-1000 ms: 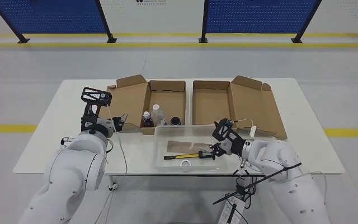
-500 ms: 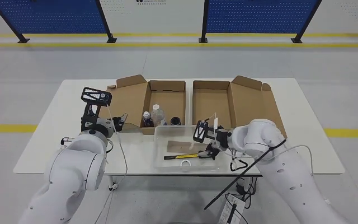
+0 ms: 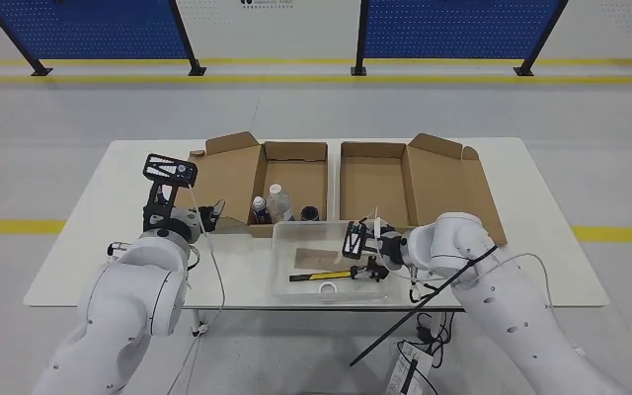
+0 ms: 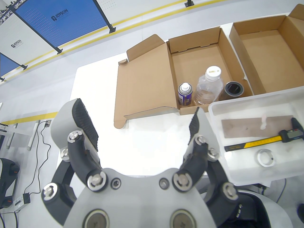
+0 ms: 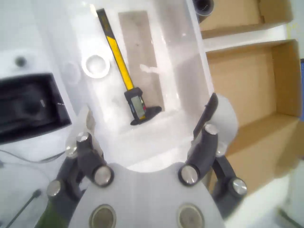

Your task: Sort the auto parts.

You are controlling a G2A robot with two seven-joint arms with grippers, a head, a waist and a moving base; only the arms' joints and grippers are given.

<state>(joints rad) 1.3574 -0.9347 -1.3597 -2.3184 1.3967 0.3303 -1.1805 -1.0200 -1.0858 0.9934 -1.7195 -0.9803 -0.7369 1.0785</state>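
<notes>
The right claw [image 5: 149, 110] hangs with its fingers spread wide, gripping nothing, over one end of a frosted, translucent plastic tub [image 5: 190, 48]. Just ahead of it, on the tub's floor, lies the caliper [image 5: 118, 55]. Its black plastic head with a grey display is nearest the claw, and its slim yellow-and-black beam runs straight away from it. To one side of the beam lies a flat, dull grey rectangular plate [image 5: 140, 48] with a small white scrap [image 5: 148, 68] on it. To the other side is a smooth, pale metal ring [image 5: 95, 66]. Past the tub's wall, outside the claw's dark-padded finger, sits a brown cardboard box [image 5: 239, 77]. The left claw [image 4: 137, 110] is also released, its ribbed black pads apart above the bare white table [image 4: 90, 77]. Ahead of it stands a second cardboard box [image 4: 171, 55] holding a spray can [image 4: 185, 93], a clear ridged bottle [image 4: 209, 86] and a dark round canister [image 4: 234, 88].
</notes>
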